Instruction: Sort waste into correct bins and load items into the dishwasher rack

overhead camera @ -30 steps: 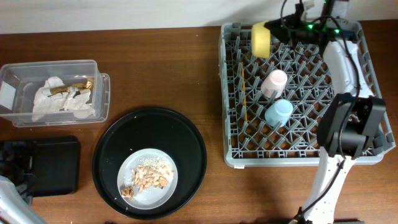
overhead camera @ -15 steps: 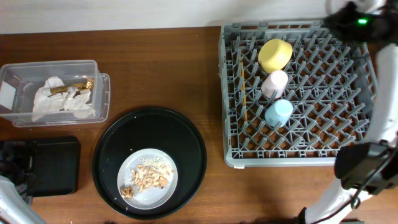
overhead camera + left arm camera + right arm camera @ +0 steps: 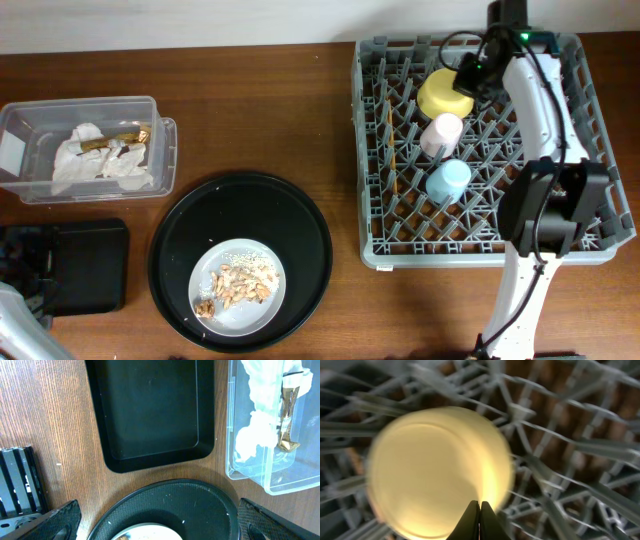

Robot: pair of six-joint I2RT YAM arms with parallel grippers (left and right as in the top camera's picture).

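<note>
Right gripper (image 3: pixel 480 516): your two fingers are pressed together tip to tip, with nothing between them.
Yellow bowl (image 3: pixel 440 470): one, blurred, directly beneath those closed tips. You cannot tell whether they touch it.
Dishwasher rack (image 3: pixel 366 150): one, and its pegs surround your right fingers on every side.
Cups: two. The pink cup (image 3: pixel 441 133) lies just past the bowl from your right fingers, and the light-blue cup (image 3: pixel 447 180) lies one step farther along the same line.
Chopsticks (image 3: pixel 394 163): thin wooden sticks among the pegs, beyond the cups from your right fingers. They are too fine to count.
Left gripper (image 3: pixel 159 505): your fingers are spread wide and hold nothing.
Round serving tray (image 3: pixel 200 505): one, with its rim between your left fingers.
Plate (image 3: pixel 262 300): one, on that tray, carrying one heap of food scraps (image 3: pixel 238 285).
Black rectangular tray (image 3: pixel 150 410): one, straight ahead of your left fingertips.
Clear tub (image 3: pixel 230 435): one, ahead on the side of your right-hand finger.
Napkins (image 3: pixel 255 435): a crumpled white pile in the tub. You cannot count them apart.
Wrapper (image 3: pixel 287 420): one, on the napkins.
</note>
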